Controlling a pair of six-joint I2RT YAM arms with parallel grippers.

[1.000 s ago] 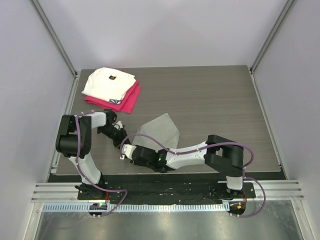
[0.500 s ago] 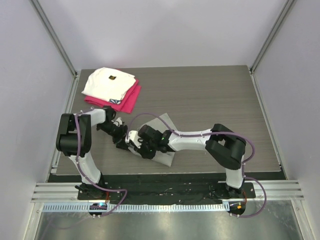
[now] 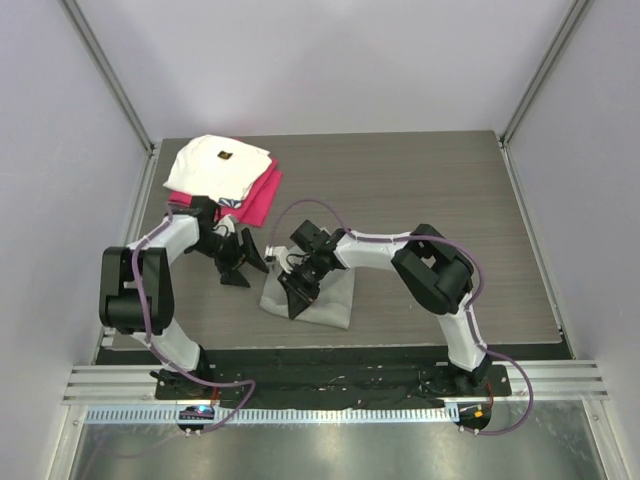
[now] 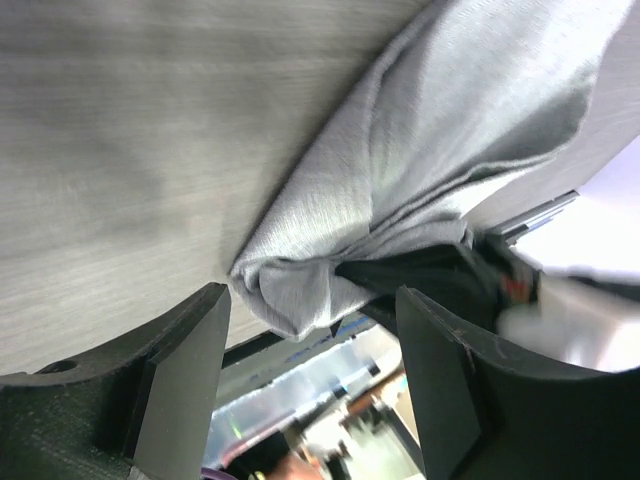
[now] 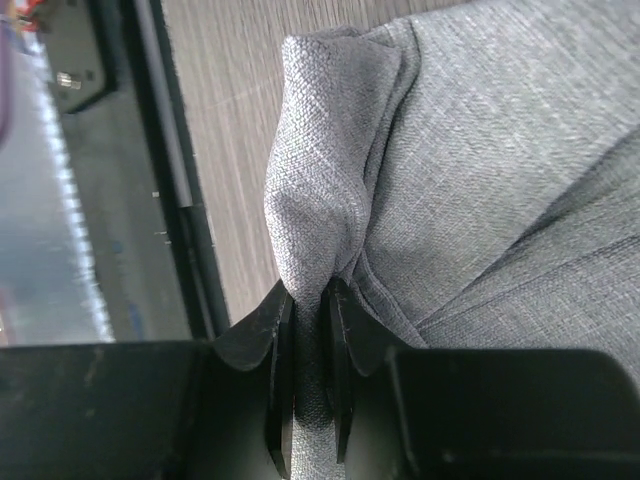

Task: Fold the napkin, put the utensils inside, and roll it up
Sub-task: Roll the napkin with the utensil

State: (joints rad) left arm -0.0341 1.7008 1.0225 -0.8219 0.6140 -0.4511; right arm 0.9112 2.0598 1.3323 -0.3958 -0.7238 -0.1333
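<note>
Folding is looking barely begun: the grey napkin point(image 3: 335, 300) is lying bunched and partly doubled over near the front edge of the wooden table point(image 3: 430, 200), not yet in a neat fold. No utensil is showing anywhere, so placing it and rolling are both left to do. The right gripper point(image 5: 308, 300) is pinching a raised ridge of cloth at the napkin's edge, its two fingers nearly together with fabric squeezed between them. The left gripper point(image 4: 312, 300) is standing wide open, holding nothing, just left of the napkin, whose crumpled corner is lying just ahead of the gap between its fingers.
</note>
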